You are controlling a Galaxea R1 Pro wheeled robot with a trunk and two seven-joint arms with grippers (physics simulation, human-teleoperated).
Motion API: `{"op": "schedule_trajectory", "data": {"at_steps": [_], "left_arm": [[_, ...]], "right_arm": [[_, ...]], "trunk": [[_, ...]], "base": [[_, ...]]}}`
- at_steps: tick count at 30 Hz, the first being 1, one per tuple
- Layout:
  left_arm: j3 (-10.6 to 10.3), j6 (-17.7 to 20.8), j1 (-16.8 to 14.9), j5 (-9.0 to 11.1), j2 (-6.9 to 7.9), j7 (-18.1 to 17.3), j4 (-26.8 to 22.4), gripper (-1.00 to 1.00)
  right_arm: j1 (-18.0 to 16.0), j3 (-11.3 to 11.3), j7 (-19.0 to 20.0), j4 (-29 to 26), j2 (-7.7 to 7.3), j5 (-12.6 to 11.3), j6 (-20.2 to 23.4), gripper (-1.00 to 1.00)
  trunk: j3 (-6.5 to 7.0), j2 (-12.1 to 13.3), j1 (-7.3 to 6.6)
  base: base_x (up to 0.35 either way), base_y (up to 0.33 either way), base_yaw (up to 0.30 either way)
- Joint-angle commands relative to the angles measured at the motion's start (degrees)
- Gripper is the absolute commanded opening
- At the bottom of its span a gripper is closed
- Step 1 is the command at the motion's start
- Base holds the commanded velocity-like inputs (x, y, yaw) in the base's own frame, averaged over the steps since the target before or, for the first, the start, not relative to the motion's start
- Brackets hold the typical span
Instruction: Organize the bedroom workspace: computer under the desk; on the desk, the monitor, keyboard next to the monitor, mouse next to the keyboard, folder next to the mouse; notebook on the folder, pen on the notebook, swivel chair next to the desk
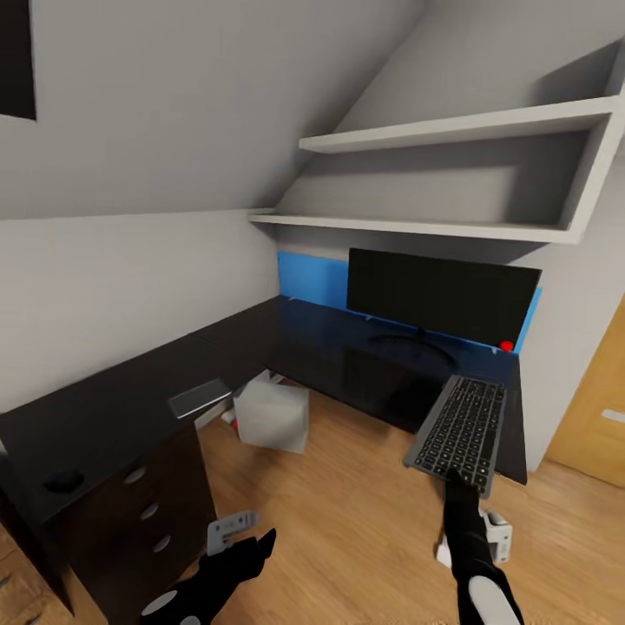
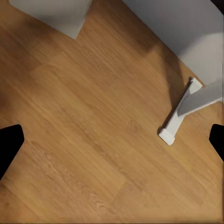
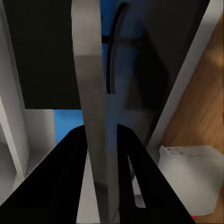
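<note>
Black and glossy, the desk (image 1: 130, 391) runs along the wall from about 8 o'clock in the head view up to its corner and on toward 3 o'clock. At its near left end the mouse (image 1: 63, 480) sits on the top, and further along a small grey flat item (image 1: 200, 398), too unclear to name, lies at the desk's front edge. Below, at 7 o'clock, the left gripper (image 1: 247, 542) hangs over the wood floor (image 1: 347, 538); in its wrist view its dark fingers (image 2: 9, 144) stand wide apart with nothing between them. Under the desk's corner stands the computer (image 1: 273, 414). Toward 2 o'clock the monitor (image 1: 441, 298) stands on the desk before a blue wall panel (image 1: 311, 278). At 4 o'clock the right gripper (image 1: 454, 476) clamps the near edge of the keyboard (image 1: 460, 424), whose far end reaches over the desk near the monitor's foot; in the right wrist view the fingers (image 3: 70, 182) pinch the keyboard's thin grey edge (image 3: 91, 116).
</note>
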Motion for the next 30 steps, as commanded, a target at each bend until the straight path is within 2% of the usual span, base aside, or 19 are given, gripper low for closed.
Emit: {"op": "schedule_trajectory", "data": {"at_steps": [1,3,7,9,18,27,30], "left_arm": [[0.0,0.1,0.0,0.6,0.0,0.5,-0.1,1.0],[0.0,0.1,0.0,0.6,0.0,0.5,-0.1,1.0],[0.0,0.0,0.0,0.6,0.0,0.5,-0.1,1.0],[0.0,0.0,0.0,0.6,0.0,0.5,0.0,1.0],[0.0,0.0,0.0,0.6,0.0,0.5,0.0,1.0],[-0.1,0.0,0.0,0.6,-0.09,0.6,0.1,1.0],[-0.3,0.1,0.0,0.6,-0.11,0.5,0.9,1.0]], "right_arm": [[-0.1,0.0,-0.2,-0.1,-0.05,-0.7,-0.3,-1.0],[-0.1,-0.9,-0.2,-0.1,-0.1,-1.6,-0.2,-1.0],[-0.1,-3.5,-0.3,-0.1,-0.08,-2.2,0.0,-1.0],[-0.1,-4.1,-0.3,-0.1,-0.06,-2.3,0.0,-1.0],[-0.1,-5.2,-0.2,-0.1,0.03,-2.3,-0.1,-1.0],[-0.1,-7.1,0.0,-0.1,0.04,-2.3,-0.3,-1.0],[-0.1,-7.1,0.3,-0.2,0.08,-2.3,-0.3,-1.0]], "trunk": [[-0.05,0.0,0.01],[-0.05,0.0,0.01],[-0.05,0.0,0.01],[-0.05,0.0,0.01],[-0.05,0.0,0.01],[-0.05,0.0,0.01],[-0.06,0.0,0.01]], "base": [[0.0,0.0,-0.276],[0.0,0.0,-0.276],[0.0,0.0,-0.276],[0.0,0.0,-0.276],[0.0,0.0,-0.276],[0.254,0.0,-0.276],[0.051,0.0,-0.108]]}}
